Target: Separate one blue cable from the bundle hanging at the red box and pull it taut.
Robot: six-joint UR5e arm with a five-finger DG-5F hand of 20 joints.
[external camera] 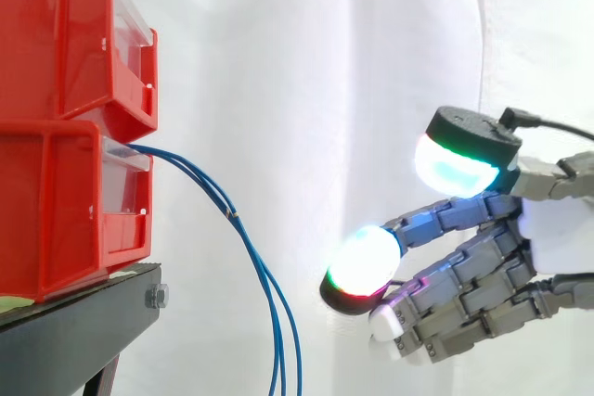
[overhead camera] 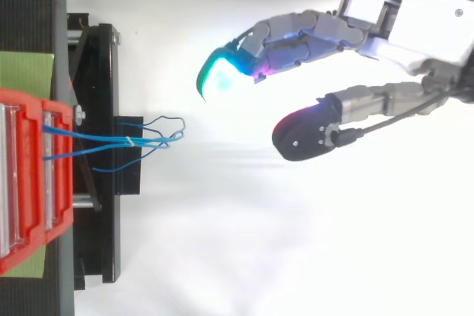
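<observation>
Two red bins are stacked at the left edge of the side view, the upper red bin [external camera: 65, 34] resting directly on the lower red bin [external camera: 56, 210], and both sit on a black stand [external camera: 74, 331] at the lower left. A blue cable bundle [external camera: 232, 217] of several thin strands exits the front of the lower bin near its top edge, arcs rightward and downward, and runs out of the bottom of the frame left of centre, hanging slack against the white curtain [external camera: 371, 62]. In the top view, the same bundle [overhead camera: 111, 140] leaves the red bin at the left edge, crosses the black stand and ends in loose loops just past the stand, left of centre; a green sheet [overhead camera: 26, 72] lies beside the bin at the upper left. To the right of the bundle, the hand [external camera: 557, 229] enters from the right edge with its fingers extended toward the cables. One glowing fingertip [external camera: 364, 261] is at centre right and the thumb pad [external camera: 455, 164] is above it, with a wide gap between them. The hand is partly open, with relaxed fingers, and has hold of nothing. Its nearest fingertip is apart from the blue strands, with bare curtain between them. In the top view, the hand [overhead camera: 415, 27] occupies the upper right, its fingers pointing left toward the loops.
</observation>
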